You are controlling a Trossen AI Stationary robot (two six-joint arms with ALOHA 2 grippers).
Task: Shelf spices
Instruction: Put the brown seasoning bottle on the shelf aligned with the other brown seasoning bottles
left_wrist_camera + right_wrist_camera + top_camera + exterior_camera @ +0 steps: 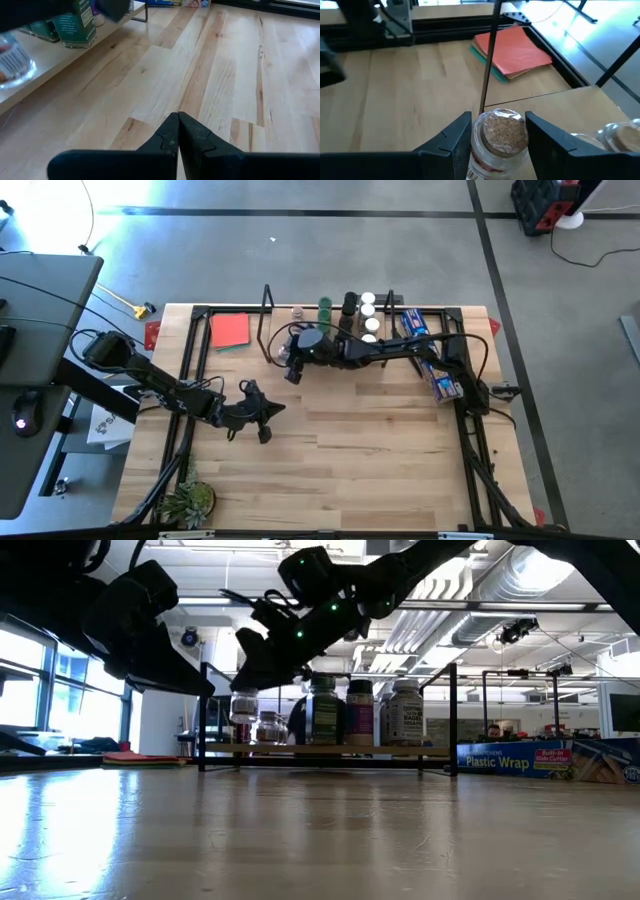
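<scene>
Between the right pincer's (pixel 497 137) two dark fingers sits a clear spice jar (pixel 500 140) with a cork-brown top, gripped by its sides and kept upright so it can go down flat on its base. Seen from table height, this held jar hangs just above the left end of the shelf (pixel 325 751), close to the thin black upright there; that end looks chosen because it is the free stretch of board. Two small clear jars (pixel 268 727) already stand just beside that spot, and the taller jars (pixel 365 712) fill the middle of the rack, so I judge the job well along, with this jar about to be lowered and let go.

From above, the right arm reaches across from the bench's (pixel 400 470) right side to the rack at the far edge. Its approach passes near the black upright, which could catch the jar.

Left of the rack lies a red card (pixel 230 330); right of it a blue packet (pixel 432 355).

Meanwhile the left pincer (pixel 177 122), fingers pressed together and empty, waits over bare bench in front of the shelf, clear of the work.
</scene>
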